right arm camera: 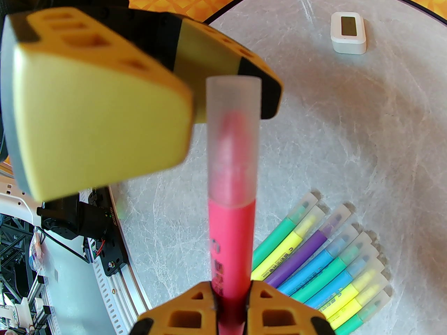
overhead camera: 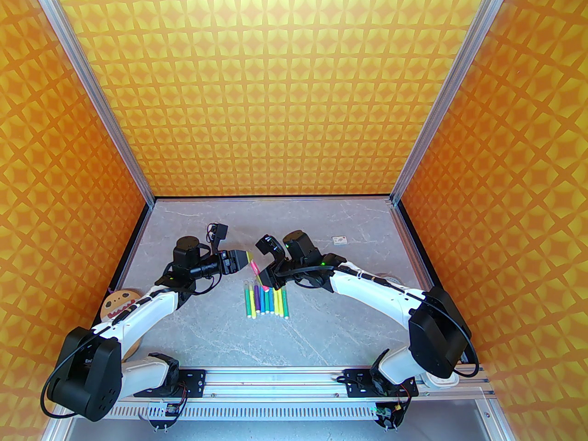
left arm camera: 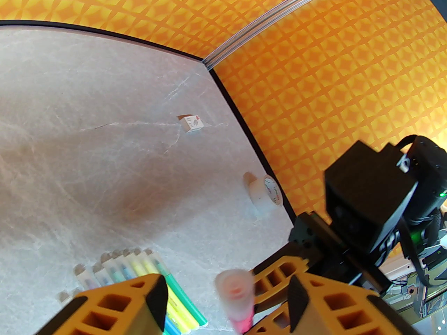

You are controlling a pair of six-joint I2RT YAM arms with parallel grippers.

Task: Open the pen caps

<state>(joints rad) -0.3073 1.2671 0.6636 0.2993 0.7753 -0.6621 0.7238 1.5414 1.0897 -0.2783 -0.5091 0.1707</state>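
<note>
Pink pen (right arm camera: pixel 230 243): held off the surface (overhead camera: pixel 285 333) between the two arms, near the far end of the pen row. Its translucent cap (right arm camera: pixel 233 138) is on and points away from the right gripper (right arm camera: pixel 230 302). That gripper is clamped low on the barrel, which leaves the whole cap free to grab.

Left gripper (left arm camera: pixel 227 300): straddles the cap with its jaws apart. The left wrist view shows a gap on each side, so there is no grip yet.

The arms face each other, presumably so a pull along the pen's axis can part cap from barrel.

Other pens (right arm camera: pixel 324 257): lie side by side on the surface, all capped, caps at one end. Judgement: closing on the cap comes next.
</note>
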